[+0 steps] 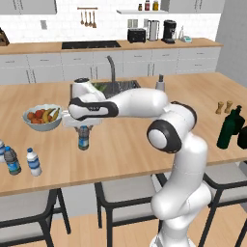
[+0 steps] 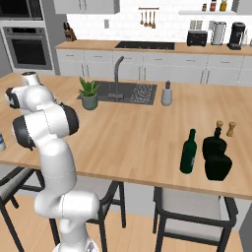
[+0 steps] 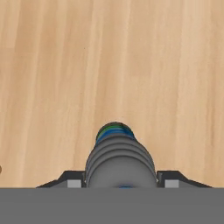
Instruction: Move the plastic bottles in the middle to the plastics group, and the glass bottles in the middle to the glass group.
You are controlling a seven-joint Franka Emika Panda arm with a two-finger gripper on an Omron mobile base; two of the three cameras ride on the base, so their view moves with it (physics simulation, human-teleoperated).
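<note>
While the gripper (image 1: 83, 126) pinches a water bottle (image 1: 83, 138) by its top, a fruit-filled bowl (image 1: 42, 117) sits at its nine o'clock.

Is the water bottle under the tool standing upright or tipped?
Upright: the water bottle stands on the counter, cap up, directly beneath the tool.

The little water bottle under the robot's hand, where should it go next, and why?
Probably a short carry toward the plastics group near the counter's left end. The end effector sits over the water bottle, and the hand view shows a finger tip on each side of its ribbed top, so it looks gripped. It stands apart from the three bottles there.
</note>
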